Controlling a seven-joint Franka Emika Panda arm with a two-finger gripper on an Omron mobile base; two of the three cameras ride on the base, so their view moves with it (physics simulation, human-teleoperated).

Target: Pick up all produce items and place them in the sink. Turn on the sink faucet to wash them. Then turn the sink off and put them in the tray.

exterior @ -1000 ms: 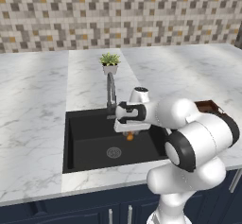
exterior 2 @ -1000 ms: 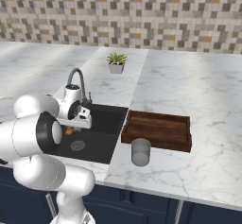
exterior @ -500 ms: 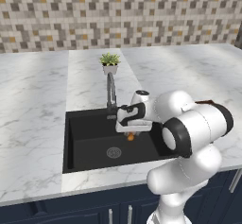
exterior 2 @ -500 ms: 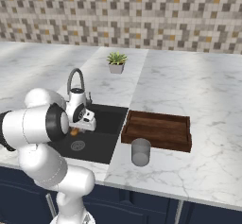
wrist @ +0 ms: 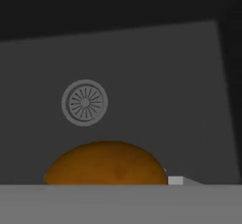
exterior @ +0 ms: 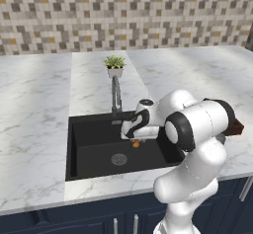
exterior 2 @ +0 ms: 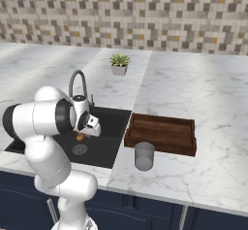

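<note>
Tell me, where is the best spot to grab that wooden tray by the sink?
Probably by one raised long edge of the tray, from above: it lies flat on the counter, so the upright rim is what a claw could pinch. The front edge has the grey cup close before it, so the far edge looks freer.

Tiny orange-brown mushroom (wrist: 106, 164) held above the black sink (exterior: 94, 151), near its round drain (wrist: 84, 102).

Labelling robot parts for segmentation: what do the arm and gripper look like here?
The arm is glossy white with rounded, bulbous link shells and dark black bands at the joints. The gripper has a white hand body with dark grey patches. No cables or markings are discernible.
</note>
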